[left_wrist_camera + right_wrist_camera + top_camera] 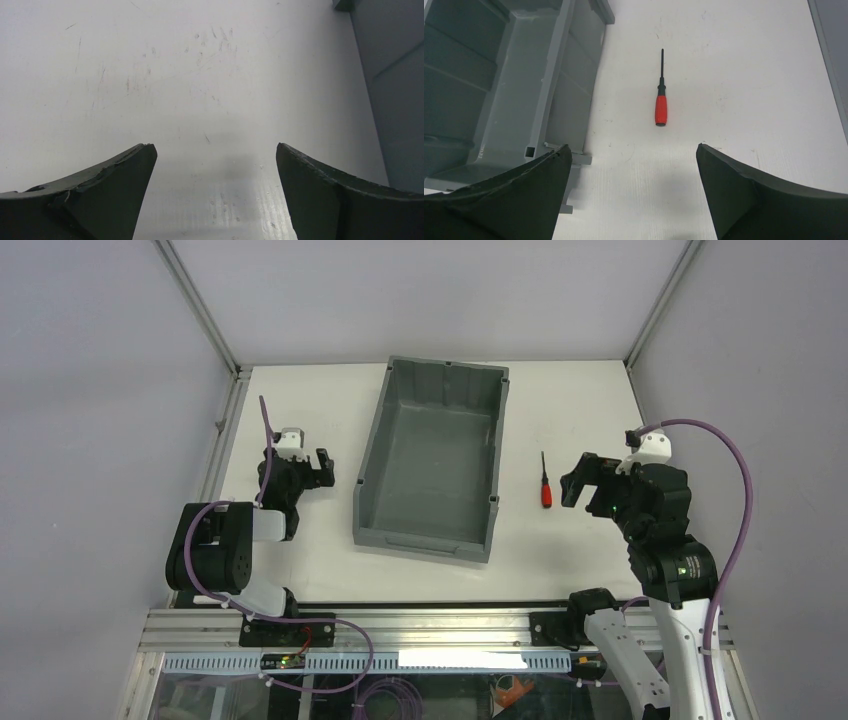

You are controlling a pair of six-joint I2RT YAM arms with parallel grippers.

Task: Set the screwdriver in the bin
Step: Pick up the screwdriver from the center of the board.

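Nothing was done yet: the screwdriver [661, 106] lay on the table [734, 75] just ahead of my wide, empty right jaws, outside the bin [519, 100] to their left, left jaws also wide, so grasp and drop were left.

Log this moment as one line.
screwdriver: on table, right of bin | left gripper: open, empty | right gripper: open, facing screwdriver

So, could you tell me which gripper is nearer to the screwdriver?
Right. The right gripper sits open just beside the screwdriver; the left gripper is on the far side of the bin.
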